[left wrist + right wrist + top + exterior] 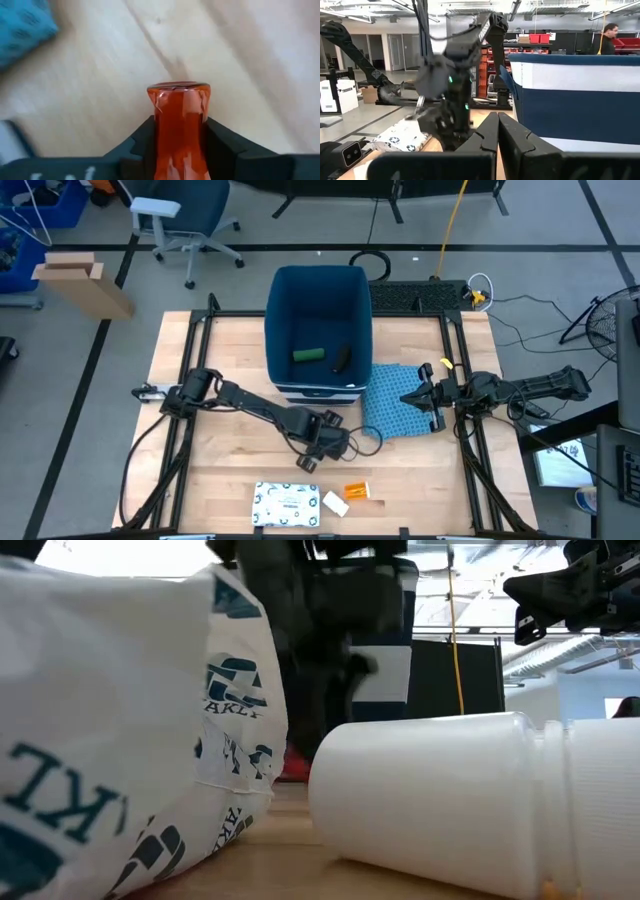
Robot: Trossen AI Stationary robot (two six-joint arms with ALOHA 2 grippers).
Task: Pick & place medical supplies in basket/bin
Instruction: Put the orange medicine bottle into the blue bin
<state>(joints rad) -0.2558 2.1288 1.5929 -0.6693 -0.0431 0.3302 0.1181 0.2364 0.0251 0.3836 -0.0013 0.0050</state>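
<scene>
A speckled packet (288,505), a small white piece (336,503) and an orange bottle (357,493) are seen on the desk (220,480), well in front of the bin (318,330). The left gripper (318,456), in front of the bin, is clamped on a red-orange tube (179,127). A green tube (308,354) and a dark item, possibly another supply, lie in the bin. The right gripper (428,402), fingers closed, is held over the cloth (395,405) right of the bin.

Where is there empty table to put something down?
The wood left of the dark-blue bin, behind the left arm, is bare. So is the front right corner, right of the orange pill bottle. It is crowded along the front middle, where the white speckled packet and small white piece lie, and on the blue cloth under the right gripper.
</scene>
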